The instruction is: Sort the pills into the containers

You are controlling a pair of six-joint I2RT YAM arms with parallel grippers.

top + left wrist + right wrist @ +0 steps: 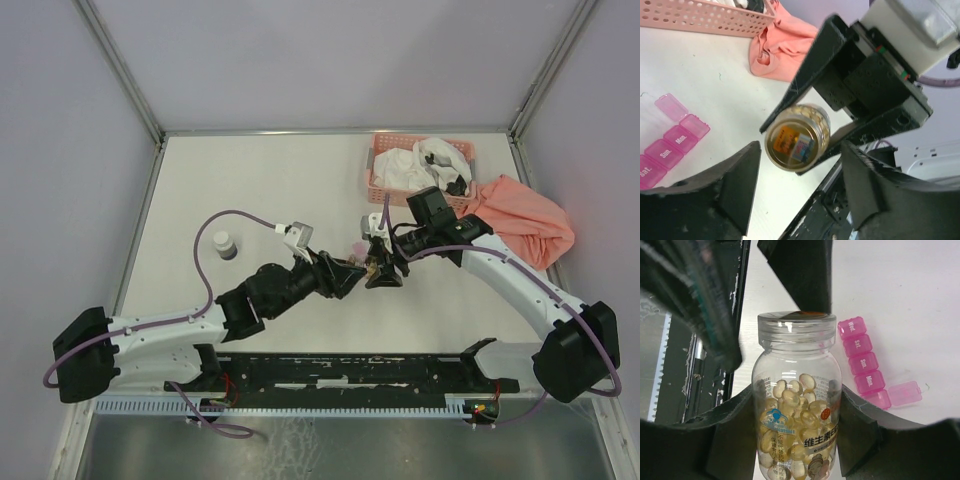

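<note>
My right gripper (pixel 796 405) is shut on a clear pill bottle (pixel 796 390), held tilted above the table and about half full of yellow softgel pills (pixel 795 410). Its clear cap (pixel 796 322) is on. My left gripper (pixel 801 170) faces the capped end of the bottle (pixel 797 137); its jaws stand open on either side without touching it. The containers, a magenta-pink strip (pixel 864 360) of day-labelled compartments, lie on the table beside the bottle, with one end lid (pixel 905 392) flipped open. The left wrist view shows the strip (pixel 670 142) at the left. From above, both grippers meet mid-table at the bottle (pixel 379 268).
A salmon lattice basket (pixel 377 172) with white and black items stands at the back right, and an orange cloth (pixel 527 217) lies beside it. A small bottle with a white cap (pixel 225 245) stands at the left. The arm bases and a black rail (pixel 350 372) line the near edge.
</note>
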